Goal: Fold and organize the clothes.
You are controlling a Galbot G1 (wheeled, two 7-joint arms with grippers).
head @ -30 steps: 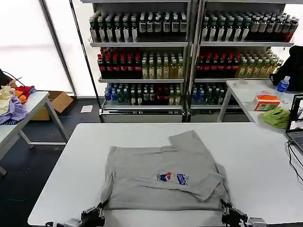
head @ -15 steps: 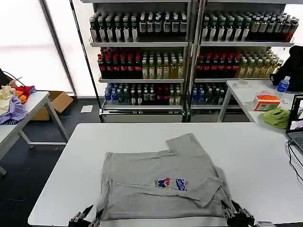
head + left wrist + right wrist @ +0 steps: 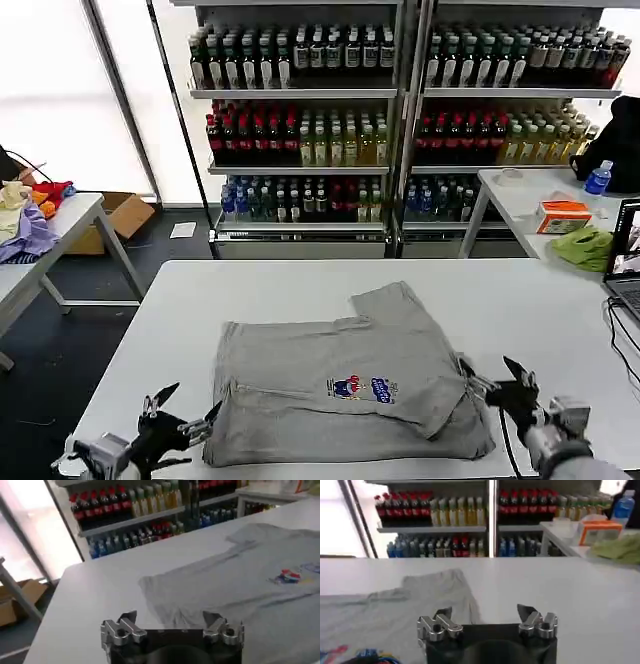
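Strong daylight floods in through the window behind the bottle shelves, blowing it out to plain white. The white worktop is bright and evenly lit, with only a thin soft shadow under the edge of the grey shirt. In both wrist views the far shelves look soft, and the near gripper bodies stay dark.

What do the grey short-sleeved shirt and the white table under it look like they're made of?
The grey short-sleeved shirt looks like soft, matte knit fabric, probably cotton jersey: it creases and lies limp. The white table looks like smooth plastic or laminate: flat with a slight sheen.
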